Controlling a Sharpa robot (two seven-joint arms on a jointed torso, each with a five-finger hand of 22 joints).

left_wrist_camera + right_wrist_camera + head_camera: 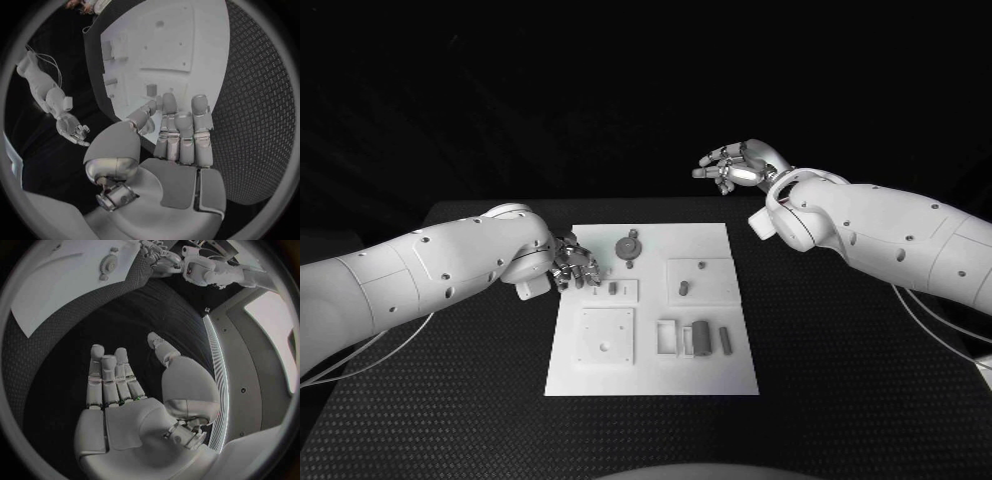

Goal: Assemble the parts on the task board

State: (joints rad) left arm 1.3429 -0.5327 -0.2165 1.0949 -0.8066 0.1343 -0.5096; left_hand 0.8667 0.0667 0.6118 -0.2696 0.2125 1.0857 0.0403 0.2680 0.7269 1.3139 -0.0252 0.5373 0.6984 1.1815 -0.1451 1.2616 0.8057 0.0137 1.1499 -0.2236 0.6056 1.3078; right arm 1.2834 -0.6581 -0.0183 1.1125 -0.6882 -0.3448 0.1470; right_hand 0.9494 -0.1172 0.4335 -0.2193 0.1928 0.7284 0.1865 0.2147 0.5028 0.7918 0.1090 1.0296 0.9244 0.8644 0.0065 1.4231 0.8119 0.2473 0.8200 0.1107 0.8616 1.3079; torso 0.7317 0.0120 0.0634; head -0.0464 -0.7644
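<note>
White task board [653, 375] lies in the middle of the black table [848, 400] in the head view, long side running away from the robot. Grey parts sit on it: a round part with a stem [630, 246] near the far edge, a small upright peg [684, 288] in a square recess to the right of centre, a dark bar [704, 337] and a slimmer piece beside it at the near right, and a flat square plate [607, 337] at the near left. The left hand [574, 264] hovers at the board's left edge, level with the far recesses, fingers pointing toward the board and holding nothing that can be seen. The right hand [740, 165] is raised beyond the far right corner of the board, well apart from it, fingers loosely curled and separated, empty.

Left wrist view: the left hand [178, 137] has its fingers extended side by side with the thumb set off to one side, nothing between them; the fingertips reach over the board [181, 45] edge near a small peg [151, 90]. The right hand [74, 129] shows at a distance, empty.

Right wrist view: the right hand [125, 390] is flat and empty beyond the table's far edge, fingers straight, thumb apart. The board [56, 290] with the round part [110, 263] lies far off, the left hand [159, 255] at its edge
</note>
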